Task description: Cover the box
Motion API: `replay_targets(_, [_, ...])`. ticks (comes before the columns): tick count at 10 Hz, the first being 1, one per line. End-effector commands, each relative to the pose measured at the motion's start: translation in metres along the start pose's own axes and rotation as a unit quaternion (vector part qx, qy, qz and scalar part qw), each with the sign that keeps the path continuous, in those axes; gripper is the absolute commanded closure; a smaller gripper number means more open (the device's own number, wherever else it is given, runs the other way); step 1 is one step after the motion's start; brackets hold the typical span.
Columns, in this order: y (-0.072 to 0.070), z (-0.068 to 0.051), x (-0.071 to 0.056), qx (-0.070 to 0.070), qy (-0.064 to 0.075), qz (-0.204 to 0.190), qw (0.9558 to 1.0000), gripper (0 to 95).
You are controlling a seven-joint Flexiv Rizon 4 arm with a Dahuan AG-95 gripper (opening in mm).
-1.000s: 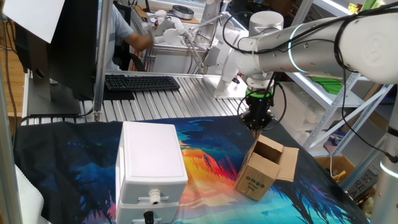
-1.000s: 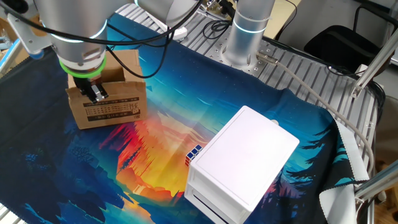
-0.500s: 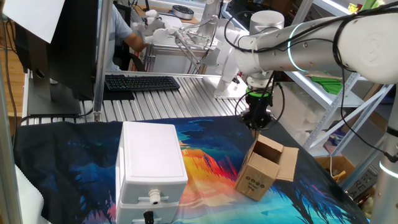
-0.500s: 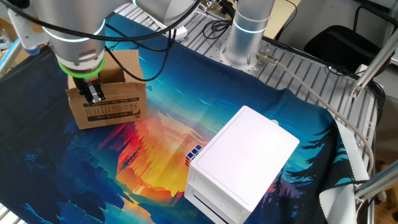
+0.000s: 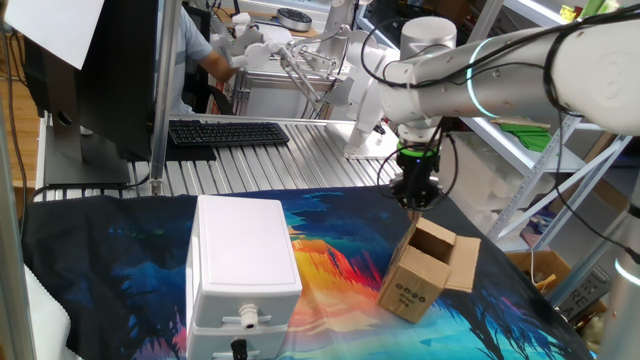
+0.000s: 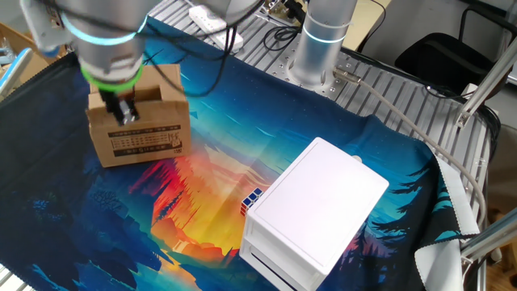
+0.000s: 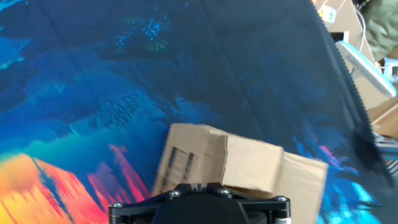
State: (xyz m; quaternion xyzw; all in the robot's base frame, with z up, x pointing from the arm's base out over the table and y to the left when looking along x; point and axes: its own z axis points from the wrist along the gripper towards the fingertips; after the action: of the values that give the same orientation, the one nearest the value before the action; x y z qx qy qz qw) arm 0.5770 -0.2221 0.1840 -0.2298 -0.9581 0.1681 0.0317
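The box (image 5: 425,270) is a small brown carton on the colourful mat, right of the white case, with its top flaps standing open. In the other fixed view the box (image 6: 139,125) shows its side with black print. My gripper (image 5: 414,202) hangs just above the box's far edge, fingers close together and holding nothing. In the other fixed view the gripper (image 6: 123,113) is over the box's top opening, and the arm above it is blurred by motion. In the hand view the box (image 7: 217,163) lies just beyond the gripper (image 7: 199,185).
A large white plastic case (image 5: 245,265) with a front connector stands at mid-left; it also shows in the other fixed view (image 6: 315,214). A small coloured cube (image 6: 252,198) lies beside it. A keyboard (image 5: 228,132) and a person (image 5: 200,50) are behind the table. The robot's base (image 6: 319,40) stands at the mat's back edge.
The gripper has risen slightly above the box and shifted a little toward its far edge. The box and the white case have not moved.
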Motion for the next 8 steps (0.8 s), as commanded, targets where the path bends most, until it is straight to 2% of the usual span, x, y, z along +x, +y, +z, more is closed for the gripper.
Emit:
replay_targets(1, [-0.014, 0.006, 0.018, -0.006, -0.010, -0.021, 0.9997, 95.0])
replay_targets(2, [-0.018, 0.015, 0.021, -0.009, -0.017, -0.027, 0.9995, 95.0])
replay_targets(4, [-0.026, 0.041, 0.022, -0.023, -0.034, -0.035, 0.9985, 95.0])
replay_targets(6, [-0.028, 0.058, 0.012, -0.038, -0.035, -0.037, 0.9980, 95.0])
replay_targets(8, [-0.023, 0.065, 0.008, -0.051, -0.034, -0.027, 0.9978, 95.0])
